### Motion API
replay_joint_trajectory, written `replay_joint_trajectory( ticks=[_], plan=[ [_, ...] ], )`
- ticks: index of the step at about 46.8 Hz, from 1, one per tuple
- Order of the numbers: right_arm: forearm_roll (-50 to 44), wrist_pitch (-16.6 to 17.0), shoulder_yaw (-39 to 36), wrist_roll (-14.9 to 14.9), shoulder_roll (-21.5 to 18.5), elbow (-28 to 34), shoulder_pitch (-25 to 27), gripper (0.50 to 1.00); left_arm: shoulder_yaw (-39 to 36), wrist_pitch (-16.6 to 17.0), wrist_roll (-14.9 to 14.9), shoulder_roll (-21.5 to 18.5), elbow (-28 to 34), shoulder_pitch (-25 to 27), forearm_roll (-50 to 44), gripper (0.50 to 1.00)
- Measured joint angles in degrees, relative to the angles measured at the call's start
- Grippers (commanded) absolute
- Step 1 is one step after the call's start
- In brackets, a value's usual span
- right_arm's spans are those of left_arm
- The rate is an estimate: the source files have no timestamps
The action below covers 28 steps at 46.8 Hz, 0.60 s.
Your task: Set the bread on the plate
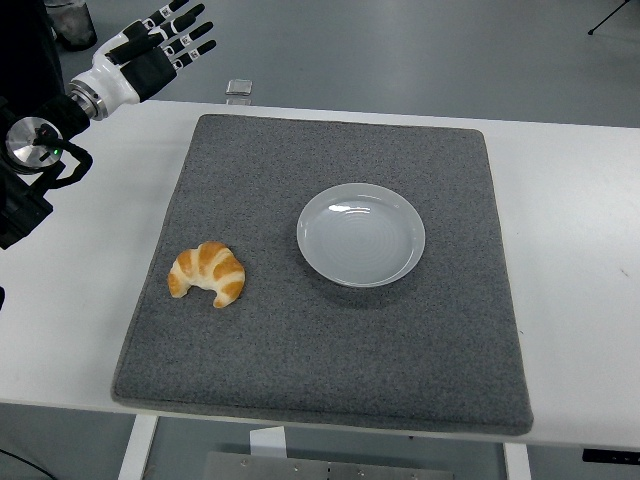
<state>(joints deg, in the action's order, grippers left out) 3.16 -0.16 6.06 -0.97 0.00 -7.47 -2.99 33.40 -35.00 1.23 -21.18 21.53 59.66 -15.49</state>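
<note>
The left hand [160, 45] is built from black segments broken by white patches on the fingers [190, 30] and the back. A white cuff and a silver metal ring are seen at the wrist [90, 92]. The black arm [35, 150] carries a round silver cap with a small green light beside it.

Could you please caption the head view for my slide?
Left hand raised open; croissant lies on grey mat beside empty plate.

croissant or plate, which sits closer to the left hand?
The croissant, on the mat's left side below the raised, open left hand. The white plate lies further right, mid-mat.
</note>
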Motion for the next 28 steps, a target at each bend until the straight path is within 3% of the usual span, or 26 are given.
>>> replay_joint_trajectory(
  ticks=[28],
  plan=[
    [0.00,0.00,0.01,-0.01,0.00,0.00,0.00,0.952,-0.39,0.00,0.00,-0.17,-0.21,0.09,0.26,0.994]
  ],
)
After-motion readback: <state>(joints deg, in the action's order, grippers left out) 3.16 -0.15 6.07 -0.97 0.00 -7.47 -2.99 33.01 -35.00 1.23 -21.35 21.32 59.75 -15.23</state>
